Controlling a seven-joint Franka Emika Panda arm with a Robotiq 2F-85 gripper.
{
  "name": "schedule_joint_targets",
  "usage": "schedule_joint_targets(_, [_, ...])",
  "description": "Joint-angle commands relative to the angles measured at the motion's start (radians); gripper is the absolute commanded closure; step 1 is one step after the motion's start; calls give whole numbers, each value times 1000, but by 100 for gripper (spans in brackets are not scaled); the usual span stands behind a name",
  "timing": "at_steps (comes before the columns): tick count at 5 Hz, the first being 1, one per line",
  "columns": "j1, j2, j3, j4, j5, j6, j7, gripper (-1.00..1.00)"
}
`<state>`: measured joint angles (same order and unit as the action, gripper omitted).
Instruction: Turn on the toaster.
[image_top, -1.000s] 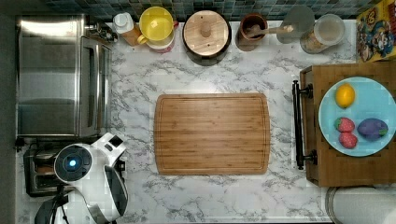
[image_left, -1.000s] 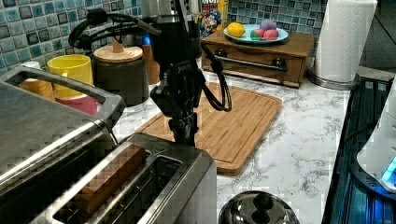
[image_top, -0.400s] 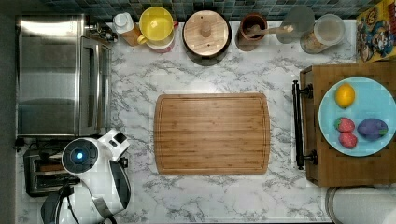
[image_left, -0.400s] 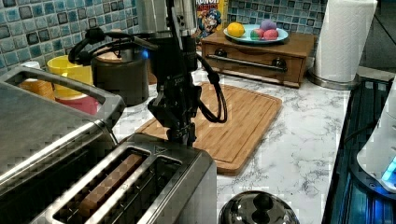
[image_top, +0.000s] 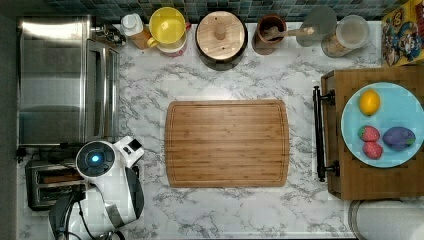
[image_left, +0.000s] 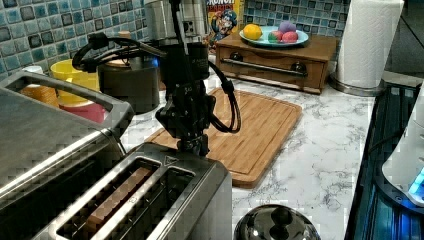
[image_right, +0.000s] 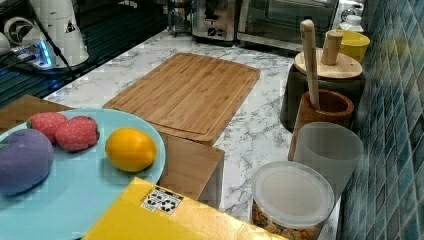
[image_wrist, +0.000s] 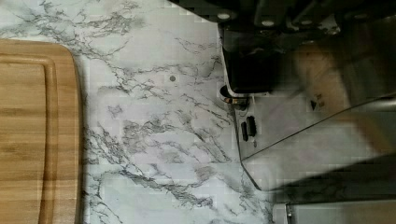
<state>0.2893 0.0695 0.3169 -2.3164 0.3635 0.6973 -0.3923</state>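
Broadly, the marble tabletop (image_top: 150, 100) carries everything. Along the top view's left edge sits the big steel toaster oven (image_top: 60, 82); at centre lies the bamboo cutting board (image_top: 227, 144). Under the oven, at the top view's lower left corner, stands the toaster (image_top: 47, 184) — a small brushed-steel box with two long slots, a brown slice showing in one of them in the left view (image_left: 117, 197). The white arm (image_top: 112, 187) covers the toaster's right end in the top view. In the left view the black end effector (image_left: 196, 145) hangs straight down at the toaster's far end, right at the edge nearest the board; whether its fingers are spread or closed I cannot tell. From the wrist, a dark block (image_wrist: 247, 70) sits against the toaster's end face — the steel wall reflects the marble.
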Motion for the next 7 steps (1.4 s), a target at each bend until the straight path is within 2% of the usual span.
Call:
schedule_joint_targets(1, [-59,281,-30,-181,126,227,-191,100])
schedule_joint_targets(2, [-58,360,-34,-176,101,230,-169,100])
schedule_joint_targets(3, [-48,277,-51,-182,56,199,-98,100])
schedule_joint_targets(4, [-72,279,-30,-183,43,203,-89,100])
schedule_joint_targets(5, [-45,277,-54,-182,57,199,-99,100])
schedule_joint_targets(7, [-40,276,-59,-182,60,198,-101,100])
